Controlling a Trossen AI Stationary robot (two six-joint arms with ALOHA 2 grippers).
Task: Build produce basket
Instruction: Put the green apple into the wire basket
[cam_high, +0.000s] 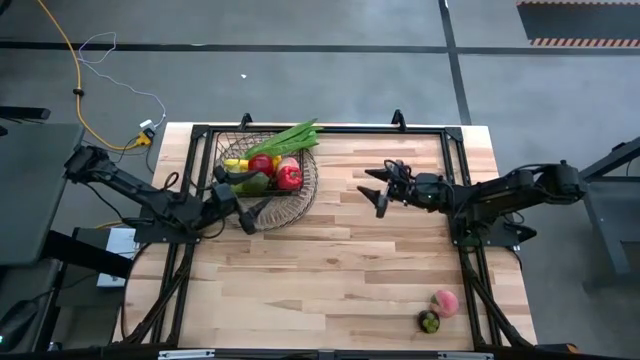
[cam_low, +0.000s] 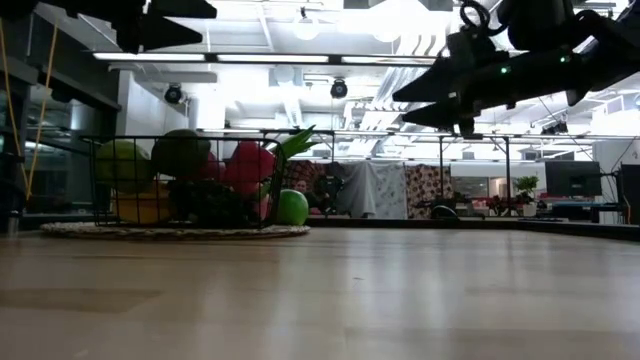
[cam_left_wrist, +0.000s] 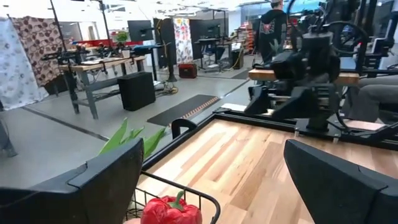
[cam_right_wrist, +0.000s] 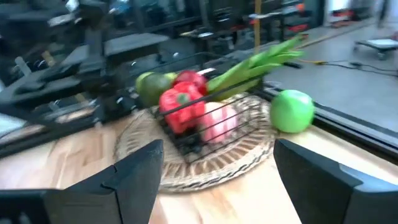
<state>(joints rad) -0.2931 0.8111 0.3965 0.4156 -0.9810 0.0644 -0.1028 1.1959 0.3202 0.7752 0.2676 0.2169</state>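
Two of the three pieces of produce outside the basket (cam_high: 268, 185) lie together: a pink peach (cam_high: 445, 302) and a dark purple-and-green piece (cam_high: 429, 321) just beside it, both on the counter (cam_high: 340, 260) well apart from the basket, toward the near right corner. The basket already holds a red pepper (cam_high: 289, 176), a yellow piece (cam_high: 236, 164), a dark green one (cam_high: 250, 182) and long leafy stalks (cam_high: 290, 138). In the right wrist view a green apple (cam_right_wrist: 291, 111) sits just beside the basket's rim.

The right pincer (cam_high: 381, 188) hangs empty above the counter, jaws spread, between the basket and the two strays, pointing at the basket. The left pincer (cam_high: 250, 213) waits at the basket's near rim, also spread and holding nothing.

By my reading, gathering is mostly done; next the right arm must reach toward the green apple at the basket's far rim.
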